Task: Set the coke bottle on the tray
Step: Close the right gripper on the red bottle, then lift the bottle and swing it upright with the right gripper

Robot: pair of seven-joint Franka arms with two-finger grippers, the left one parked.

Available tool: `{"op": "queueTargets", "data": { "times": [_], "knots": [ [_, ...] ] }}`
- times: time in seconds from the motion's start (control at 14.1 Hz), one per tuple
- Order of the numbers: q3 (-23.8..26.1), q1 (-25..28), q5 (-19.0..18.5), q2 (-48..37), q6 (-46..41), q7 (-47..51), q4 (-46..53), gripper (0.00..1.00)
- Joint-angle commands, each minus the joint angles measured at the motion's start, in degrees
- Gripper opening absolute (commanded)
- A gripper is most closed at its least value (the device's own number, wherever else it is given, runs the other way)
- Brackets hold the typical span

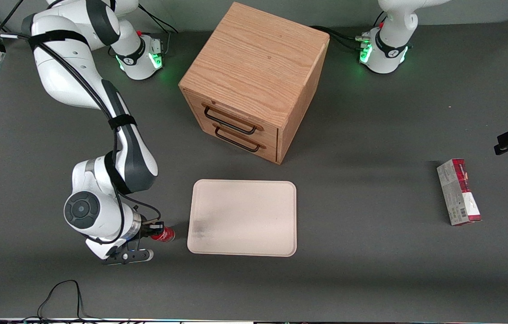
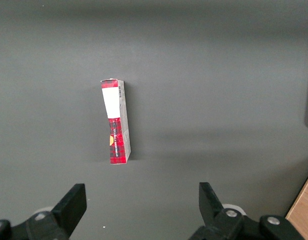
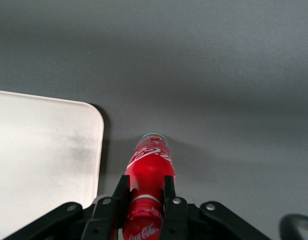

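Note:
The coke bottle [image 3: 149,167], red with a white script label, sits between the two black fingers [image 3: 120,192] of my gripper [image 3: 144,186], which is shut on its neck. From the front, the bottle [image 1: 164,234] pokes out of the gripper [image 1: 152,231] just beside the tray's edge toward the working arm's end. The cream tray [image 1: 242,218] lies flat in front of the wooden cabinet, with a greyish smudge [image 1: 200,227] near the bottle. Part of the tray's [image 3: 38,155] rounded corner shows beside the bottle in the right wrist view.
A wooden drawer cabinet [image 1: 254,81] with two black handles stands farther from the front camera than the tray. A red-and-grey carton [image 1: 459,191] lies toward the parked arm's end of the table, the same carton [image 2: 116,121] in the left wrist view. A black cable [image 1: 58,299] loops near the table's front edge.

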Motion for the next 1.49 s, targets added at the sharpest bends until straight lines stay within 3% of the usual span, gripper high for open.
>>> {"op": "queueTargets", "data": {
  "times": [0.0,0.92,1.21,1.42],
  "knots": [
    [-0.02,-0.08,-0.3,-1.66,-5.15,0.46,1.45,0.0],
    [-0.46,-0.34,-0.21,-21.16,-31.7,-1.48,9.9,0.0],
    [0.5,0.27,0.05,-22.75,-33.29,-0.43,9.81,0.0],
    [0.5,4.39,0.23,-22.67,-33.03,6.93,9.37,0.0]
  ]
}}
